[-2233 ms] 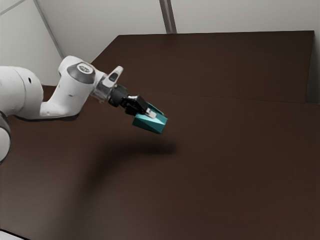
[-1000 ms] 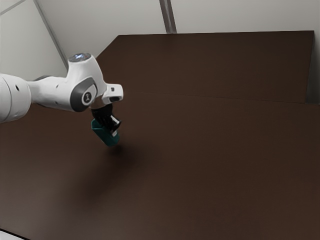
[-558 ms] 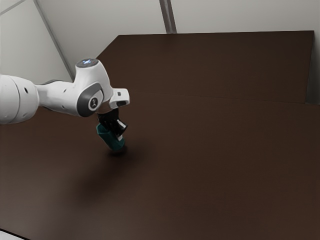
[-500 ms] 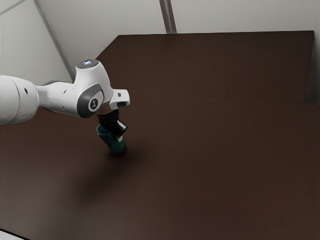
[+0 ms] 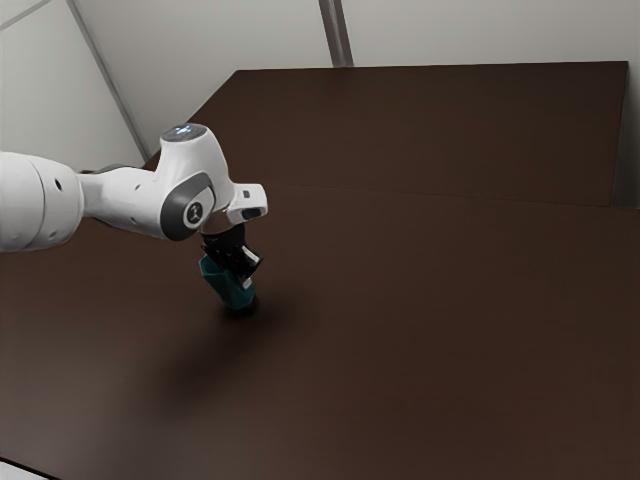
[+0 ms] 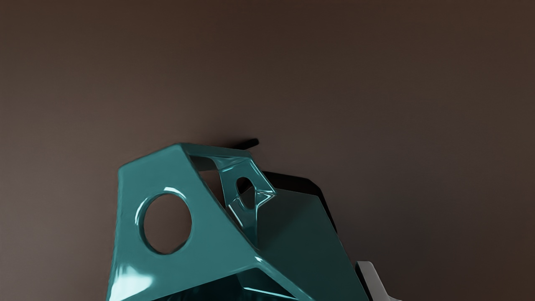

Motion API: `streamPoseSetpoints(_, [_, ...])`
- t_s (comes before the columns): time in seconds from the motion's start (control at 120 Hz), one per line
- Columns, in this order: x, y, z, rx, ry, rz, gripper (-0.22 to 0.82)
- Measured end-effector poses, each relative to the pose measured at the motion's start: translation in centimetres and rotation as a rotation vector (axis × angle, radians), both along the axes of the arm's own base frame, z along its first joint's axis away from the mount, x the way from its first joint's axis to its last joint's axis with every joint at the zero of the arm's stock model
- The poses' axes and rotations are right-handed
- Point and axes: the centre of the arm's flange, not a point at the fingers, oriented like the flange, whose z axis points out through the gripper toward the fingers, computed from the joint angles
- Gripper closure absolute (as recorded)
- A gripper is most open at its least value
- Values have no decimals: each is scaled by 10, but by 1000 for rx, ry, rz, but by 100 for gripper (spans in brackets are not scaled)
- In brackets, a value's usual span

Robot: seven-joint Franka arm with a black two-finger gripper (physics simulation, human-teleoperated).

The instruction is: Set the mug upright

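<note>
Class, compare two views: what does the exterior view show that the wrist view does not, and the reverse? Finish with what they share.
Exterior view: the white arm, the pale wall beyond the table's far edge, and the arm's broad shadow.

Wrist view: a round hole in the mug's side, with a smaller hole nearby.

Shared: the teal mug, the brown table and part of the pincer.

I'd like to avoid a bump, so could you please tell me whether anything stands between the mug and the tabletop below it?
Nothing visible does: the gripper holds the mug tilted, its lower end at or just above the shadowed tabletop.
</note>
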Motion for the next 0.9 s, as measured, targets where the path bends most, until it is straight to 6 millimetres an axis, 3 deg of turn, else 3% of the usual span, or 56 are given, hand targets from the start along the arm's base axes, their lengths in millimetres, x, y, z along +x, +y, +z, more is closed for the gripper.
streamPoseSetpoints(0.9, [1, -1, 6, -12, -6, -7, 32])
